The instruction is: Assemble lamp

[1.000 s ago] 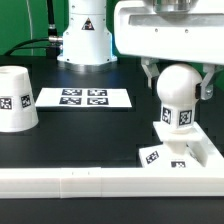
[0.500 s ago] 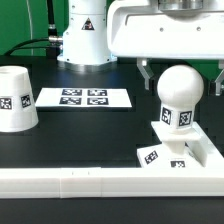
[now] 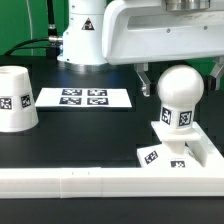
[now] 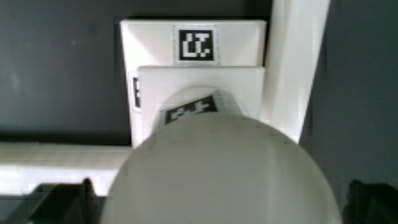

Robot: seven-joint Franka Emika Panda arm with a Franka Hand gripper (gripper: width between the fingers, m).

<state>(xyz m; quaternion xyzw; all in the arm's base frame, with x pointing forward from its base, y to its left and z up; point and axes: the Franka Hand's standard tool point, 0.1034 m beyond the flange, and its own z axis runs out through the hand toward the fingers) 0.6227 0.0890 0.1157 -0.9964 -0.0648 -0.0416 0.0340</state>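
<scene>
Open two-finger gripper (image 3: 181, 85) straddles round-headed white bulb (image 3: 180, 100), gaps both sides; bulb upright on flat square base (image 3: 205, 152) beside long white rail (image 3: 90, 182).

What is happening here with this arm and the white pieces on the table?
The robot arm is putting a white lamp together. Its gripper hangs open around the bulb, one finger on each side, apparently not touching it. The bulb stands upright on the square base, next to the long rail. The shade sits apart at the exterior view's left, wide end down, not yet fitted.
</scene>
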